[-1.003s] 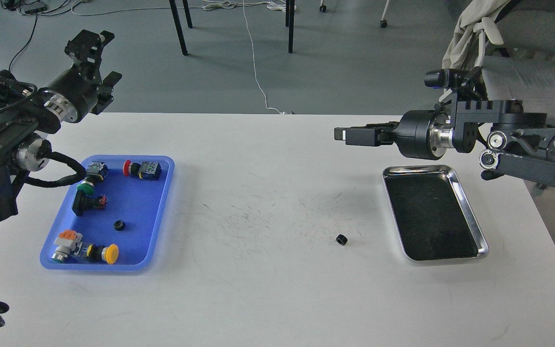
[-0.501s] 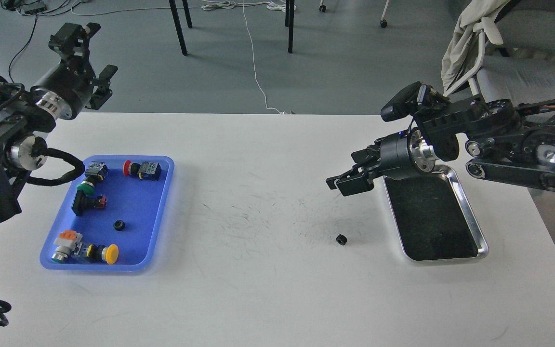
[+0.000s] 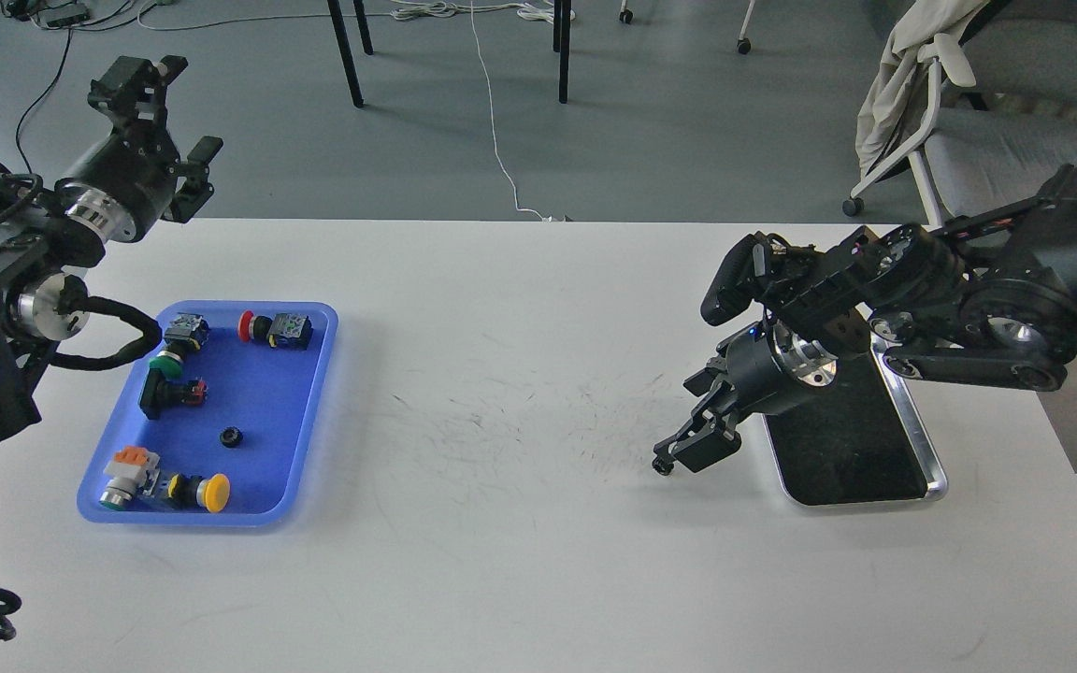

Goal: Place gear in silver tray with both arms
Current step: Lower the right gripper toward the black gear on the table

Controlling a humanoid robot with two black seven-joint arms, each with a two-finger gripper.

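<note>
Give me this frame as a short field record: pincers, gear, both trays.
right pincer: above the table just left of the silver tray, coming down towards the small black gear; closure unclear
gear on table: mostly visible just beyond the fingertips, outside the silver tray
left pincer: raised beyond the table's far left edge, open, holding nothing
silver tray: no gear visible inside
blue tray: holds push buttons and a second small black gear
</note>
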